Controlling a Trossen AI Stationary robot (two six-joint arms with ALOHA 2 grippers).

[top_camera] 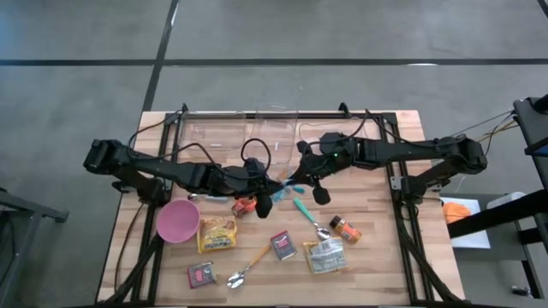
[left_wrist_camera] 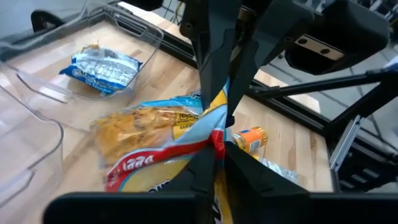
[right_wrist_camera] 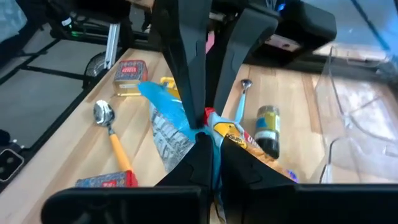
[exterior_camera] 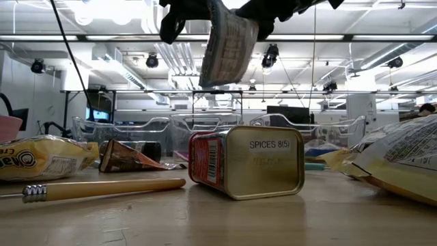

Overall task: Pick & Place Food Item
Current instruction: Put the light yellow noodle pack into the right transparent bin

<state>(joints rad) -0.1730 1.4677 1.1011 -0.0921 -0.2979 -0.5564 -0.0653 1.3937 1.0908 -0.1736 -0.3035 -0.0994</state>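
The food item is a yellow snack bag [left_wrist_camera: 149, 134] with blue and red edges. It hangs in the air over the table's middle [top_camera: 289, 185], and the low view shows its silvery side [exterior_camera: 229, 44]. My left gripper [left_wrist_camera: 217, 152] comes from the table's left and is shut on it. My right gripper [right_wrist_camera: 208, 146] comes from the right and is shut on it too, so the fingertips meet nose to nose [top_camera: 276, 186] [top_camera: 300, 178]. A clear bin [left_wrist_camera: 134, 37] on the far side holds a blue-white packet [left_wrist_camera: 102, 68]. My left gripper pinches the bag's crimped blue and red edge [left_wrist_camera: 211, 134] between its two fingers, slanting down from the table's left. The bag is lifted clear and spreads away beyond the fingertips. My right gripper pinches the same bunched edge [right_wrist_camera: 202, 127] between its two fingers, slanting down from the table's right, opposite the other gripper. The bag's blue corner [right_wrist_camera: 165, 102] sticks out past the fingers, clear of the table.
Below lie a red spice tin [exterior_camera: 246, 162], a pink bowl [top_camera: 177, 221], a yellow snack bag [top_camera: 217, 233], a teal-handled spoon [top_camera: 306, 214], a wooden-handled spoon [top_camera: 248, 267], a spice jar [top_camera: 345, 228] and several small packets [top_camera: 325, 255]. Clear bins [top_camera: 257, 128] line the far edge.
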